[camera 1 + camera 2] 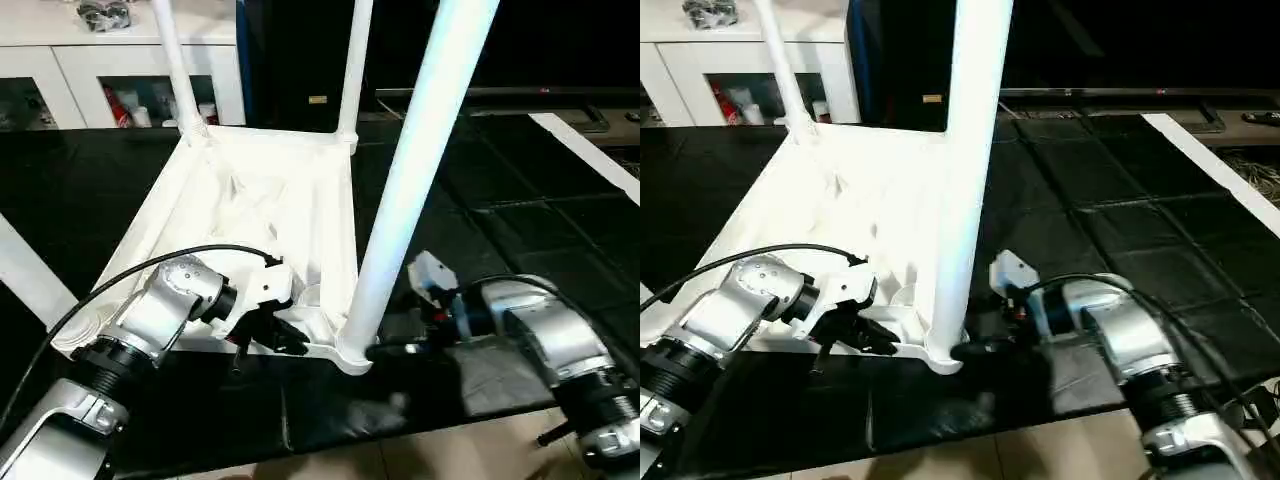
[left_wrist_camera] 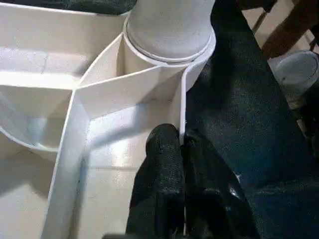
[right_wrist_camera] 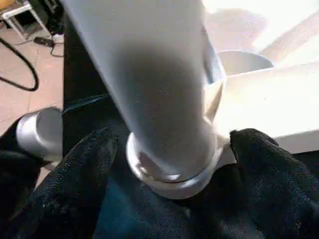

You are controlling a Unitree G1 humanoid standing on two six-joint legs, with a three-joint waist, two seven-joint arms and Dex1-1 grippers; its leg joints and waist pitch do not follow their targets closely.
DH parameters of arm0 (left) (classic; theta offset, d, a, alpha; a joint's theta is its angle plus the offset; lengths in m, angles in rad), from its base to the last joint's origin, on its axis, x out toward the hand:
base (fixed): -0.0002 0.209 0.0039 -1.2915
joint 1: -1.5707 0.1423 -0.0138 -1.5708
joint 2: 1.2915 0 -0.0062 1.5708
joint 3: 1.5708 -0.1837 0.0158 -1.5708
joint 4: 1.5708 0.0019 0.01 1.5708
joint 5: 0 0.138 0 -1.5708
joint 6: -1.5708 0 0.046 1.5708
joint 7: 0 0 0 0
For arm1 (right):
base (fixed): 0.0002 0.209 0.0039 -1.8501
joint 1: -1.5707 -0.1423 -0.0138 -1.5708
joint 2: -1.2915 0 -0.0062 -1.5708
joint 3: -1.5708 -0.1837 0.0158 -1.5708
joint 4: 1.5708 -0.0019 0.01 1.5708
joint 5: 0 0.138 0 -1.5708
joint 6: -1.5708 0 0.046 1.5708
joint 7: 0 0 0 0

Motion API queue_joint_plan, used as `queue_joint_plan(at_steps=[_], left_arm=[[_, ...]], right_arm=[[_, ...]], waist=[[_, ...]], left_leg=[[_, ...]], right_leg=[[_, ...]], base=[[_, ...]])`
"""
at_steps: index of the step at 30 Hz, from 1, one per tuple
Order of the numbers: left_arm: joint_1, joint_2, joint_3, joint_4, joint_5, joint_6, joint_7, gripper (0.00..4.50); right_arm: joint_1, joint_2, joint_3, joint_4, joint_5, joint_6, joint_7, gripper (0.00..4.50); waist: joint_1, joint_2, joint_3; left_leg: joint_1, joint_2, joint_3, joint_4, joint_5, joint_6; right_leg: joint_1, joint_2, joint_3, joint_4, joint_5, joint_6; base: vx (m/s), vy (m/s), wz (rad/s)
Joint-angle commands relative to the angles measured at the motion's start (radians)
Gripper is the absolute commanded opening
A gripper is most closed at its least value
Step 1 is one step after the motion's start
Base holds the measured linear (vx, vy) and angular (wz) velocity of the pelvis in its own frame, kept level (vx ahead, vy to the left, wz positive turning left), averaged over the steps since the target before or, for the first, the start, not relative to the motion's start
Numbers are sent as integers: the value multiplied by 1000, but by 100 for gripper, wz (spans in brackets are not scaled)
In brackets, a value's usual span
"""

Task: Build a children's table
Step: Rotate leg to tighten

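All four legs are standing in the upturned tabletop. That gripper is clamping the tabletop's rim. Right gripper, fingers apart, is straddling the nearest leg at its base.
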Motion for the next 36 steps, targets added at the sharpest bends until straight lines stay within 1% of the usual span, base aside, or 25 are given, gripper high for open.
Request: queue_joint_plan(at_steps=[1, 3, 4, 5, 6, 7, 8, 9, 10, 11, 12, 14, 15, 16, 17, 19, 20, 21, 22, 25, 27, 32, 33, 35, 36], left_arm=[[10, -25, -3, -39, -44, 19, -4, 0], [13, -26, -2, -44, -46, 22, -5, 0], [24, -24, -9, -54, -47, 25, -15, 0], [28, -23, -12, -58, -47, 26, -19, 0], [32, -23, -13, -62, -46, 26, -19, 0], [32, -23, -13, -62, -46, 26, -19, 0], [35, -24, -14, -65, -46, 26, -17, 0], [36, -24, -13, -64, -46, 26, -16, 0], [36, -25, -13, -64, -46, 26, -16, 0], [36, -25, -13, -64, -47, 26, -16, 0], [38, -24, -12, -65, -47, 28, -16, 0], [40, -22, -13, -68, -48, 31, -17, 0], [42, -21, -13, -71, -48, 32, -17, 0], [43, -21, -14, -74, -49, 35, -16, 0], [43, -21, -14, -74, -49, 35, -16, 0], [46, -22, -15, -80, -50, 39, -15, 0], [46, -23, -15, -81, -50, 39, -15, 0], [46, -23, -16, -81, -50, 39, -16, 0], [46, -24, -16, -80, -51, 39, -17, 0], [44, -26, -19, -79, -53, 37, -22, 0], [41, -29, -19, -73, -52, 35, -23, 0], [34, -37, -21, -66, -51, 32, -23, 0], [33, -38, -21, -65, -50, 31, -23, 0], [30, -40, -22, -61, -50, 28, -23, 0], [29, -41, -22, -60, -49, 28, -23, 0]], right_arm=[[-17, -24, 3, -34, 2, 21, 18, 392], [-19, -26, 3, -37, 2, 24, 19, 392], [-25, -31, 3, -43, 6, 32, 19, 392], [-27, -33, 3, -44, 7, 35, 18, 392], [-25, -36, 3, -48, 8, 35, 19, 392], [-25, -36, 3, -48, 8, 35, 19, 392], [-18, -40, 7, -53, 8, 36, 19, 392], [-16, -41, 10, -55, 6, 36, 20, 392], [-15, -42, 13, -56, 4, 35, 21, 392], [-14, -43, 15, -57, 2, 35, 22, 392], [-10, -44, 19, -62, -1, 36, 22, 392], [-8, -44, 21, -67, -1, 40, 21, 392], [-6, -44, 22, -70, -2, 42, 20, 392], [-4, -46, 24, -73, -1, 44, 22, 392], [-4, -46, 25, -73, -1, 44, 22, 392], [2, -52, 29, -81, 0, 45, 25, 392], [4, -53, 30, -81, 1, 45, 25, 392], [5, -54, 30, -82, 1, 44, 25, 392], [6, -56, 32, -83, 1, 45, 25, 392], [7, -61, 37, -86, 1, 44, 27, 392], [5, -63, 37, -85, 0, 44, 28, 392], [-4, -67, 38, -77, -5, 41, 30, 392], [-7, -66, 39, -74, -7, 38, 30, 392], [-15, -64, 41, -71, -8, 38, 29, 392], [-16, -64, 42, -71, -8, 39, 28, 392]], waist=[[-9, 16, -61], [-11, 5, -62], [-13, 17, -60], [-17, 11, -61], [-18, 11, -61], [-21, 14, -60], [-22, 14, -60], [-22, 19, -60], [-24, 16, -60], [-23, 16, -61], [-26, 24, -61], [-29, 21, -62], [-29, 24, -62], [-29, 23, -62], [-29, 26, -62], [-29, 26, -63], [-29, 32, -63], [-30, 29, -63], [-30, 31, -63], [-31, 30, -63], [-31, 30, -62], [-32, 32, -63], [-32, 28, -62], [-33, 25, -63], [-33, 26, -62]], left_leg=[[2, 10, 10, -64, -163, 42], [1, 9, 10, -63, -174, 40], [2, 9, 9, -63, -188, 38], [2, 8, 9, -62, -196, 36], [1, 8, 9, -62, -197, 36], [2, 8, 8, -63, -208, 35], [2, 8, 8, -63, -213, 34], [2, 8, 7, -63, -214, 33], [2, 7, 7, -63, -217, 33], [3, 7, 7, -62, -219, 33], [3, 8, 6, -63, -222, 32], [2, 7, 6, -62, -223, 33], [2, 7, 5, -62, -223, 33], [1, 7, 5, -62, -220, 34], [2, 8, 5, -62, -221, 34], [2, 7, 6, -61, -218, 36], [2, 7, 5, -61, -216, 37], [1, 7, 6, -61, -215, 38], [1, 6, 6, -61, -214, 39], [0, 6, 6, -60, -214, 40], [1, 6, 7, -59, -216, 42], [1, 6, 6, -59, -217, 43], [1, 5, 7, -59, -216, 44], [0, 6, 7, -59, -206, 47], [0, 6, 7, -59, -203, 49]], right_leg=[[58, -44, 48, -57, -264, -182], [60, -43, 47, -58, -272, -179], [58, -42, 48, -61, -283, -178], [59, -41, 47, -61, -288, -178], [58, -41, 47, -61, -291, -179], [58, -40, 46, -63, -305, -177], [58, -40, 46, -64, -312, -175], [58, -40, 46, -64, -313, -175], [58, -38, 45, -65, -316, -173], [57, -39, 45, -65, -315, -174], [57, -38, 45, -64, -305, -178], [58, -37, 45, -63, -289, -184], [59, -37, 45, -62, -286, -187], [59, -37, 45, -61, -279, -190], [59, -37, 45, -61, -276, -192], [61, -36, 45, -60, -262, -196], [60, -36, 45, -59, -259, -198], [61, -36, 45, -60, -257, -198], [61, -36, 45, -59, -257, -201], [62, -36, 45, -61, -263, -200], [61, -36, 45, -62, -282, -195], [61, -36, 44, -63, -286, -191], [60, -35, 44, -64, -288, -191], [60, -35, 45, -62, -282, -191], [60, -35, 45, -61, -283, -192]], base=[[0, 0, 0], [0, 0, 0], [0, 0, 0], [0, 0, 0], [0, 0, 0], [0, 0, 0], [0, 0, 0], [0, 0, 0], [0, 0, 0], [0, 0, 0], [0, 0, 0], [0, 0, 0], [0, 0, 0], [0, 0, 0], [0, 0, 0], [0, 0, 0], [0, 0, 0], [0, 0, 0], [0, 0, 0], [0, 0, 0], [0, 0, 0], [0, 0, 0], [0, 0, 0], [0, 0, 0], [0, 0, 0]])
